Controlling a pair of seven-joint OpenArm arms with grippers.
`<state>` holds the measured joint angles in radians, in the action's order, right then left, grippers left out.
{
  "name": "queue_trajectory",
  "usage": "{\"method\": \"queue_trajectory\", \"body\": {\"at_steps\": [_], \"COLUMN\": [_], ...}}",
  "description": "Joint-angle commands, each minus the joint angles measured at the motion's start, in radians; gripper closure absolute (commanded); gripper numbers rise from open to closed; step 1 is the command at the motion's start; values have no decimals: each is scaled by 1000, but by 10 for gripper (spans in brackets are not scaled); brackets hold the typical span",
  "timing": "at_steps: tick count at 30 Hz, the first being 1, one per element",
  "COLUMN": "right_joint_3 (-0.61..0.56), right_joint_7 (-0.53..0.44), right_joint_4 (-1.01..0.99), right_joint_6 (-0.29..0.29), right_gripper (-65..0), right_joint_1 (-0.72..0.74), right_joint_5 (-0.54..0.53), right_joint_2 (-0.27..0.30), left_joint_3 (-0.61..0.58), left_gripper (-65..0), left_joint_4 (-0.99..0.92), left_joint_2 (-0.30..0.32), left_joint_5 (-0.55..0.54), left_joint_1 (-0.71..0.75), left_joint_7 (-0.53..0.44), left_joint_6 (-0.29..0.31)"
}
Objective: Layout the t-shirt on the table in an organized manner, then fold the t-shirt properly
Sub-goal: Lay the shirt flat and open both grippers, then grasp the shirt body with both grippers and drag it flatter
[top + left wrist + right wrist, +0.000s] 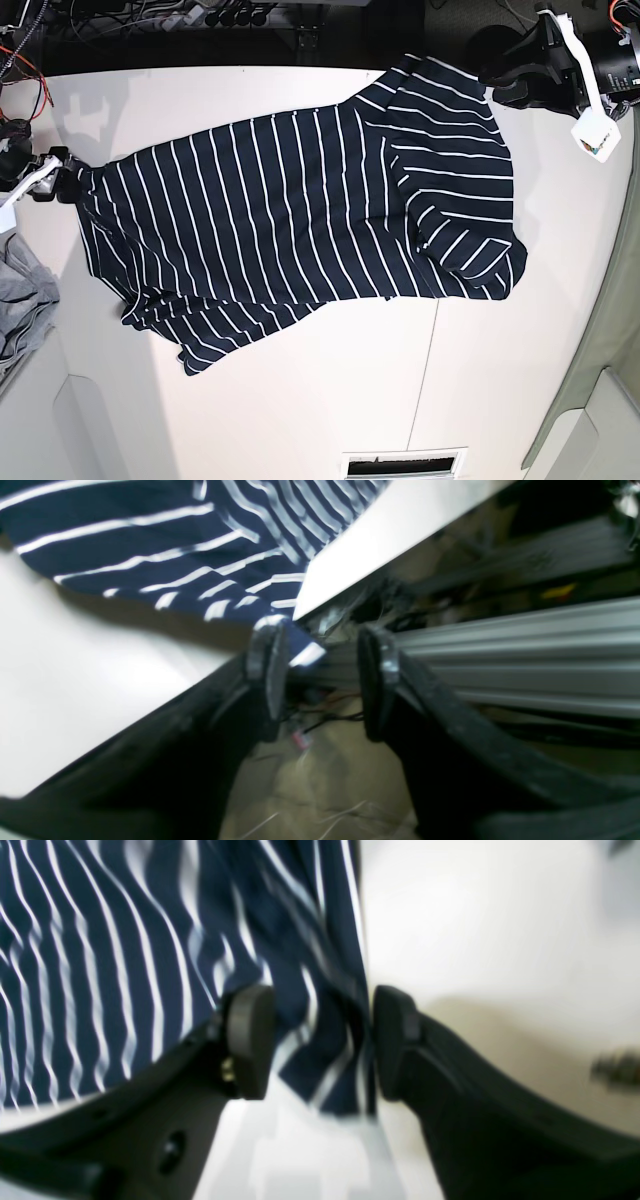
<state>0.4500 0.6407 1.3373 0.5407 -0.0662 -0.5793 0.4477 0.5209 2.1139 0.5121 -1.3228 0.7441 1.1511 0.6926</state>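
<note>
The navy t-shirt [300, 210] with thin white stripes lies spread across the white table [300, 400], somewhat rumpled at its lower left and right ends. My left gripper [497, 88] is at the shirt's far right corner by the table's back edge. In the left wrist view it [320, 675] stands open, with a corner of the shirt [305, 652] beside one finger. My right gripper [68, 178] is at the shirt's left end. In the right wrist view its jaws [322, 1040] are apart, with a loose fold of the shirt [320, 1060] between them, not pinched.
A grey cloth [20, 300] lies at the table's left edge. Cables and plugs run along the back edge [200, 15]. A thin seam [430, 350] crosses the tabletop and a vent slot [405, 465] sits at the front. An aluminium rail [525, 645] runs beyond the table edge.
</note>
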Motion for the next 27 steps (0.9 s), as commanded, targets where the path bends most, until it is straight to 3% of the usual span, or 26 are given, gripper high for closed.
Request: {"method": "queue_trajectory", "body": {"at_steps": [1,6,9,16,18,21,27], "right_joint_3": [14,14,13,-79,-144,-244,-371], "right_joint_7": [-47,-73,-73,-151,-204,-271,-313], "right_joint_4": [21,20,12,-136,-215,-329,-465], "right_joint_6": [-2,-18,-43,-47,-47,-53,-227], "right_gripper": [-323,-323,-323,-324,-324,-374,-376], "right_joint_1": [15,105,170,338,383,446,512], "right_joint_5": [-13,-6,39,159,209,253,358], "right_joint_2": [19,7,-19,-101,-119,-141,-192], "left_joint_3": [29,172,191,57,1,-68,-154], "left_gripper": [-267,-267,-267,-267,-284,-336,-335], "left_joint_4": [13,13,13,-158,-253,-380,-538], "left_joint_2": [12,10,9,9,9,9,-2], "left_joint_5": [-13,26,82,322,349,359,364], "left_joint_1": [-6,-70,-121,-277,-333,-415,-539], "left_joint_7": [-37,-141,-195,-323,-325,-325,-331], "left_joint_6": [6,6,6,6,6,6,6]}}
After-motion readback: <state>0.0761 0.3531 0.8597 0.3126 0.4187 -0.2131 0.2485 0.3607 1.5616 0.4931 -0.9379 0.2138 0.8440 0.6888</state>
